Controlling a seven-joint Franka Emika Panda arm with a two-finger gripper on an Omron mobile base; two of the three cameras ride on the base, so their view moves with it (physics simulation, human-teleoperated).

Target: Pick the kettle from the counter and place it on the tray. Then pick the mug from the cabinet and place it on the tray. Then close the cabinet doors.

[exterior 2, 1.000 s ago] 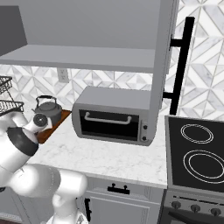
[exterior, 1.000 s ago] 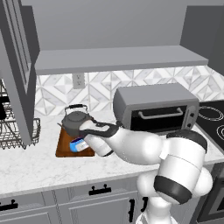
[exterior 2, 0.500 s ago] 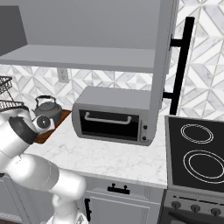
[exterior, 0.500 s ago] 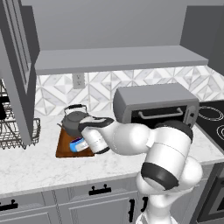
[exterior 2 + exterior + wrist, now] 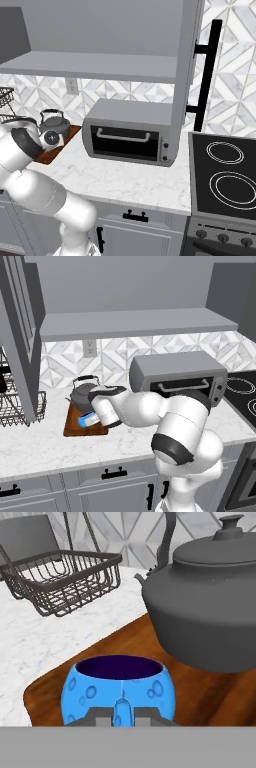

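Mug-wise, the small bright blue mug (image 5: 119,689) sits upright on the dark reddish-brown wooden tray (image 5: 210,695), just in front of the squat dark grey metal kettle (image 5: 210,602). The two-finger gripper (image 5: 121,712) has its jaws pinched on the mug's handle. Black wire rack (image 5: 65,577) stands nearby on the white marble counter (image 5: 35,642).

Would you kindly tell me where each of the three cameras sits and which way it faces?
Left base view: behind the arm's left, facing the counter; arm rises lower right.
Right base view: behind its right, facing the toaster oven; arm lower left.
Hand view: on the hand, facing the mug; gripper at the bottom.
Shared: the kettle on the tray.
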